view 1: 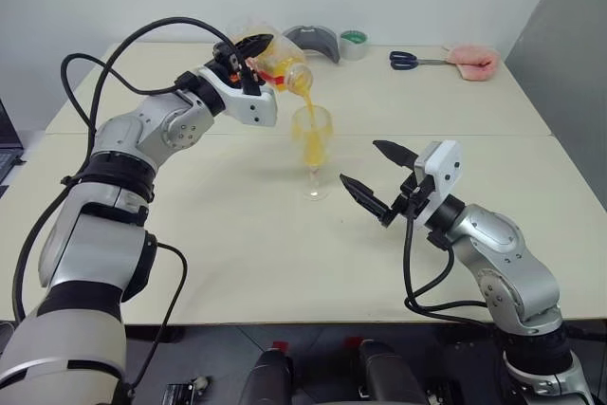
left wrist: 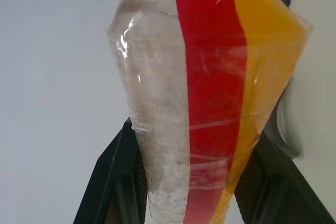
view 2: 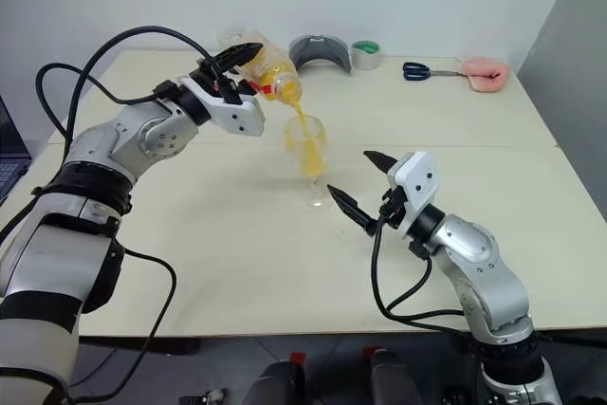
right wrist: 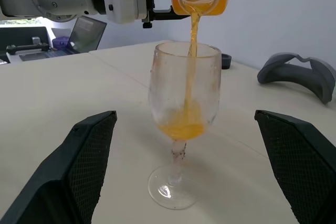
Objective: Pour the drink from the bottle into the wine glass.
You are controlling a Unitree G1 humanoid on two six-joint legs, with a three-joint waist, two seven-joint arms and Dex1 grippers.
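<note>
My left gripper (view 1: 258,61) is shut on the clear bottle (view 1: 278,67), which is tipped mouth-down over the wine glass (view 1: 312,136). The red label strip and the orange drink show close up in the left wrist view, between the black fingers (left wrist: 113,177). A thin stream of drink (right wrist: 193,30) runs from the bottle mouth into the bowl, and a little orange liquid pools at its bottom (right wrist: 182,127). The glass stands upright on the table (view 1: 228,253). To the right of the glass foot, my right gripper (view 1: 361,163) is open and apart from the glass, holding nothing.
Along the table's far edge lie a grey curved object (view 1: 314,42), a roll of tape (view 1: 354,44), black-handled scissors (view 1: 411,60) and a pink cloth (view 1: 474,62). A laptop (right wrist: 84,30) sits on a surface off the table's left side.
</note>
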